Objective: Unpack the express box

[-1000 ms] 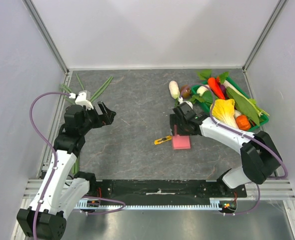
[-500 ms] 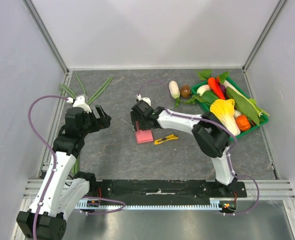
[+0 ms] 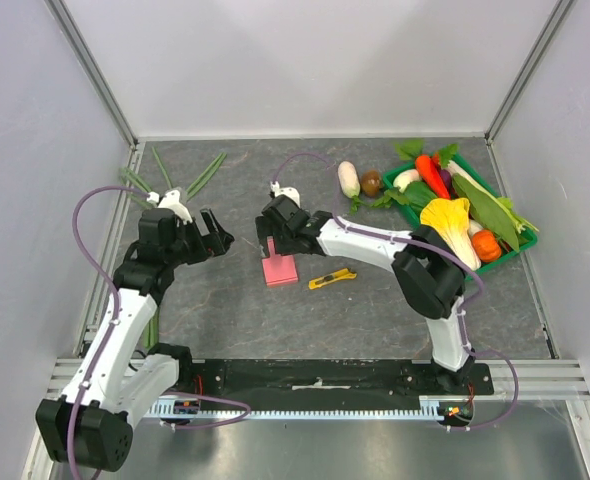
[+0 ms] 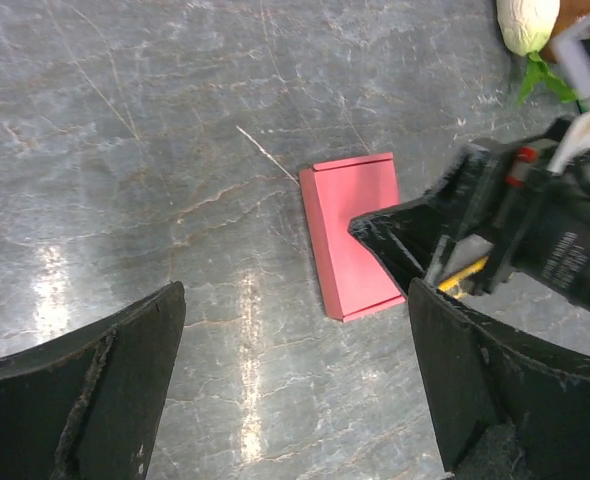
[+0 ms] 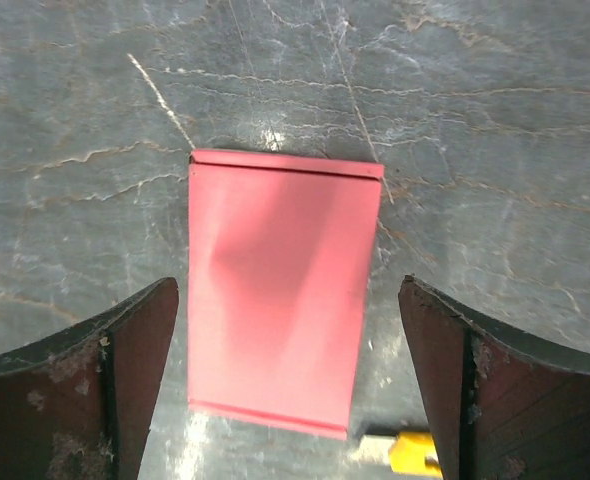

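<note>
The express box (image 3: 279, 270) is a flat pink-red carton lying closed on the grey table, left of the yellow utility knife (image 3: 332, 279). My right gripper (image 3: 274, 246) hangs open just above the box's far end. In the right wrist view its fingers stand either side of the box (image 5: 280, 290), with a gap on each side, so the right gripper (image 5: 287, 288) grips nothing. My left gripper (image 3: 217, 232) is open and empty a short way left of the box. In the left wrist view the box (image 4: 350, 235) lies ahead of the left gripper (image 4: 295, 385), partly covered by the right gripper (image 4: 445, 235).
A green tray (image 3: 516, 252) piled with vegetables stands at the back right. A white radish (image 3: 348, 178) and a brown vegetable (image 3: 371, 183) lie beside it. Green leaves (image 3: 197, 178) lie at the back left. The knife's tip (image 5: 415, 452) shows beside the box's near corner.
The box has moved from right of the knife to its left, and the right arm has swung left with it. The right jaws now stand wider. The left gripper shifted slightly.
</note>
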You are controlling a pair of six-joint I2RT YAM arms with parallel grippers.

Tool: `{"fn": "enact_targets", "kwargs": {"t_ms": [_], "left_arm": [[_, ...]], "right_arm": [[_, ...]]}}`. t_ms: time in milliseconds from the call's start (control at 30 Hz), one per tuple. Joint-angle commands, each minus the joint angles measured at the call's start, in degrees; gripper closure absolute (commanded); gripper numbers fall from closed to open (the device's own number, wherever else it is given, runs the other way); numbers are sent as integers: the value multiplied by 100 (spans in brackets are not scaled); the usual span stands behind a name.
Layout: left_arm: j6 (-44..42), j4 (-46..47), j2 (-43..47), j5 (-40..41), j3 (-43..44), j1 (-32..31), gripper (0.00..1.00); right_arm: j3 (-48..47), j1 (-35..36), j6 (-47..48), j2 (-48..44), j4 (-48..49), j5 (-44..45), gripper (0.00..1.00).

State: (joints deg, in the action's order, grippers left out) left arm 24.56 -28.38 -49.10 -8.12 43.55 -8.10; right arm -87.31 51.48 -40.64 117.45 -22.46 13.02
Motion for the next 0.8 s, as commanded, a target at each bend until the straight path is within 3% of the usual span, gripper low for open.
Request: {"fn": "enact_targets", "kwargs": {"t_ms": [0, 167, 200, 300, 400, 600, 767], "left_arm": [[426, 482, -388, -479, 14, 27, 3], [1032, 1052, -802, -1024, -443, 19, 9], [1277, 1428, -890, -1277, -548, 19, 9], [1708, 2184, -1171, -1665, -961, 19, 13], [1860, 2792, -1374, -1789, -1305, 10, 15], [1596, 3031, -1523, -1623, -1498, -34, 18], [1763, 3224, -1646, -1667, -1586, -148, 18]], "right_arm": [[354, -16, 197, -819, 189, 254, 4], [987, -16, 83, -1110, 268, 271, 18], [1048, -16, 92, -1136, 294, 263, 28], [1189, -16, 197, -1101, 408, 158, 46], [1365, -42, 259, -1066, 637, -26, 58], [1638, -182, 346, -1013, 936, -124, 70], [1822, -270, 347, -996, 1173, -299, 73]]}}
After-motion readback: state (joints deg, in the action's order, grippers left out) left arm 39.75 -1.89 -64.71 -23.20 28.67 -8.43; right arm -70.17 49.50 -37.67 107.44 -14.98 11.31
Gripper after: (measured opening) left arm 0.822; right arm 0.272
